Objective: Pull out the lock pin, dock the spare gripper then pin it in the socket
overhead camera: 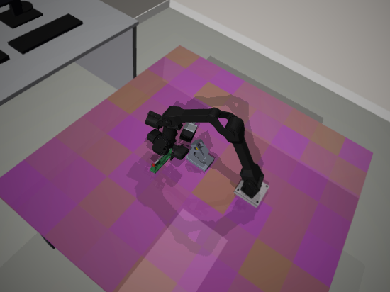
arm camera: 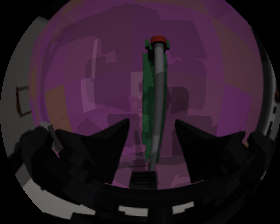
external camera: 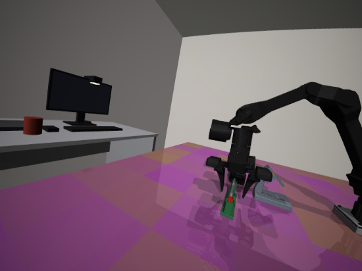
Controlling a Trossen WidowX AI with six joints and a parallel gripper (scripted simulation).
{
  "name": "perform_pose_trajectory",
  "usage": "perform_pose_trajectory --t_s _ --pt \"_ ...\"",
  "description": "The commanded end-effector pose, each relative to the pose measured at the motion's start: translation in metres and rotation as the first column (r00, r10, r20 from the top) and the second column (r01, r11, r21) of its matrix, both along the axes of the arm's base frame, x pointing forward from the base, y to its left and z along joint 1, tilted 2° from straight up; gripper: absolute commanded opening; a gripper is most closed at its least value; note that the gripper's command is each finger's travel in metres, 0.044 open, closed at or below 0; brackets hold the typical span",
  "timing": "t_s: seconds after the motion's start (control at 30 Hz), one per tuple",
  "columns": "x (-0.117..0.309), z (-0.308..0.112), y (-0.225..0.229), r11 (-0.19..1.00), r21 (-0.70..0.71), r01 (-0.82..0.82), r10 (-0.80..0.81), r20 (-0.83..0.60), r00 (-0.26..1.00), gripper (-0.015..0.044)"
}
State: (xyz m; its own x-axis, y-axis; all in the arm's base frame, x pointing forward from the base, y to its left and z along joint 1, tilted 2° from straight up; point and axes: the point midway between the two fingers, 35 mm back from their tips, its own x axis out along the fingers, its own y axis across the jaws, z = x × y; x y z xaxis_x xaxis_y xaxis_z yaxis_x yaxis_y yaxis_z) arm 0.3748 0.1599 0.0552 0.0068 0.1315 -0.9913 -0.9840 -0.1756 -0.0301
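Observation:
The lock pin (overhead camera: 153, 164) (external camera: 230, 199) (arm camera: 159, 75), a grey shaft with a red head, lies lengthwise along a narrow green holder (overhead camera: 154, 170) (external camera: 227, 212) (arm camera: 148, 100). My gripper (external camera: 233, 194) (arm camera: 152, 122) is open above the holder, its fingers apart on either side of the pin's shaft, toward the end away from the red head. The blue-grey mount (overhead camera: 203, 160) (external camera: 274, 200) stands beside the holder, with a tilted upper part and a small yellow spot. Its socket is too small to see clearly. The spare gripper (overhead camera: 188, 132), black and light grey, lies behind the mount, partly hidden by my arm.
My arm arches over the patterned table (overhead camera: 135, 228) (external camera: 108, 218) from its base plate (overhead camera: 262, 193) (external camera: 342, 216). The mount is close beside my gripper, on the side toward the base. A desk (overhead camera: 103, 23) (external camera: 138, 134) with a monitor and keyboard stands beyond the table.

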Motion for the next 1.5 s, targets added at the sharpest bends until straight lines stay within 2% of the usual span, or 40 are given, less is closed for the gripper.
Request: perform_pose_trajectory --t_s 0.0,0.07,1.47 --pt "0.0 0.009 0.0 1.0 0.001 0.0 0.0 0.002 1.0 0.0394" --pt "-0.002 0.013 -0.001 1.0 -0.002 0.0 0.0 -0.004 1.0 0.044" --pt "-0.017 0.103 -0.007 1.0 -0.014 0.007 -0.008 -0.043 0.999 0.044"
